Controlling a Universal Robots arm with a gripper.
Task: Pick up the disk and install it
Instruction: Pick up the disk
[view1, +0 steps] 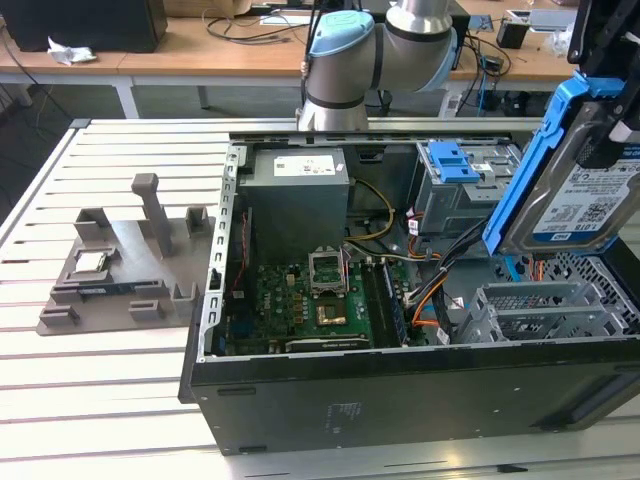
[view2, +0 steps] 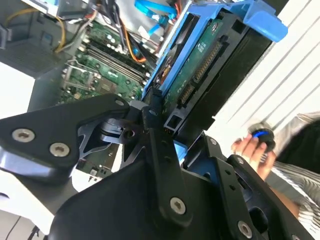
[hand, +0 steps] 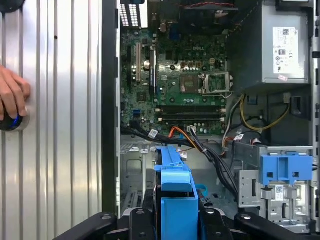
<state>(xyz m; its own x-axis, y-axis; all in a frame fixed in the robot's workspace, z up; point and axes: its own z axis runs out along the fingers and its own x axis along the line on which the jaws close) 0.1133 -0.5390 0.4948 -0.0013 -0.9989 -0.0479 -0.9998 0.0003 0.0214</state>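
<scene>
The gripper (view2: 165, 125) has its black jaws clamped across one end of the disk (view1: 585, 200). It grips the drive across its faces, with a finger over the label side. The disk hangs on edge in the air, tilted, above the drive cage (view1: 540, 310) at the end of the open computer case (view1: 400, 400) on the exterior view's right, touching nothing there. That stance fits a drive being lined up for a bay. Its body is flat silver metal with a white-and-blue label, and in the second wrist view its green board and connector row face the camera. The cage is perforated bare sheet steel. The motherboard (hand: 185, 85) and grey power supply (hand: 280, 45) fill the rest of the case, and orange and black cables cross between them. The case lies on a ribbed aluminium table (view1: 100, 400), and a person's hand (hand: 12, 97) rests on a small blue-and-black knob at the table's edge.
</scene>
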